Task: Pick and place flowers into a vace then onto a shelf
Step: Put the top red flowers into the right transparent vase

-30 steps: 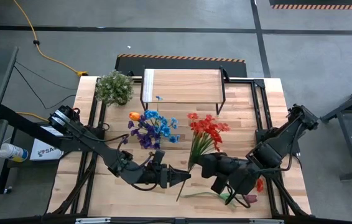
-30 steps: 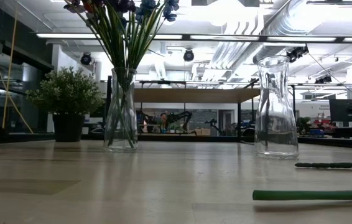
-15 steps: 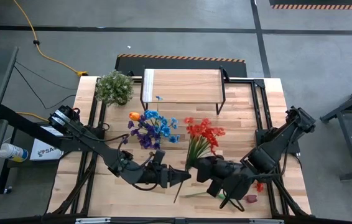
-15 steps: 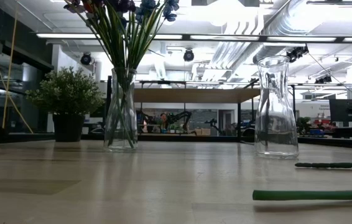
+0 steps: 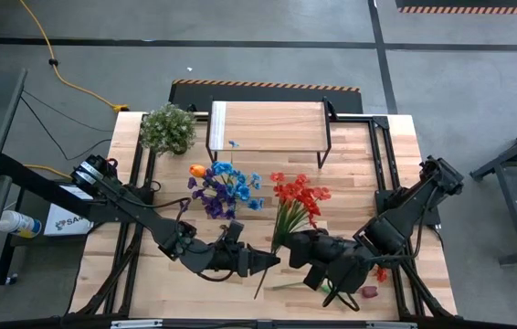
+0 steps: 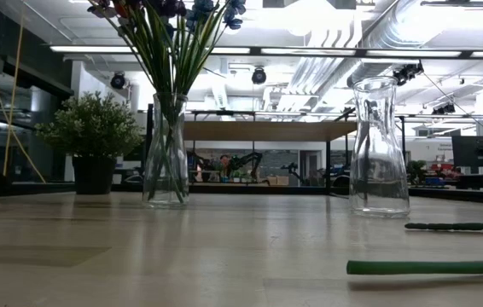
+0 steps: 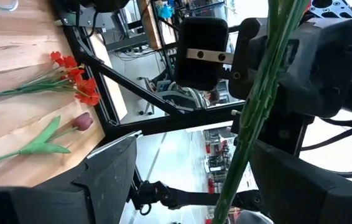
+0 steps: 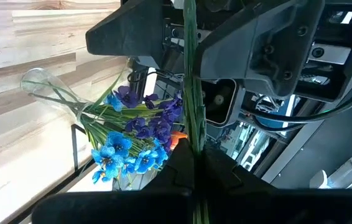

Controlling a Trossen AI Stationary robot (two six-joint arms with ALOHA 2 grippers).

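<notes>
My right gripper (image 5: 288, 245) is shut on a bunch of red flowers (image 5: 297, 194), held high over the table's near middle. The bunch's green stems (image 7: 257, 106) pass between the open fingers of my left gripper (image 5: 268, 260), which stand on either side of them just left of the right gripper. Blue and purple flowers (image 5: 225, 187) stand stems-down in a glass vase (image 6: 166, 153). An empty glass vase (image 6: 380, 149) stands on its base to the right of it. The shelf (image 5: 268, 128) stands at the table's far middle. My right gripper pinches the red bunch's green stems (image 8: 191, 124) between its two fingers, partway down their length. The fingers come from the table's right and lie across the stems. The bunch is lifted clear and slanted, blooms toward the far side, stem ends (image 5: 258, 291) toward the near edge.
A potted pale-green plant (image 5: 168, 128) stands left of the shelf. Loose red flowers (image 5: 382, 271) and a pink tulip (image 5: 364, 292) lie at the near right, under the right arm; their stems (image 6: 429, 267) lie flat on the wood.
My right gripper has stayed almost still with the red bunch, keeping its stems between my left gripper's fingers. The bunch stays slanted and clear of the table.
</notes>
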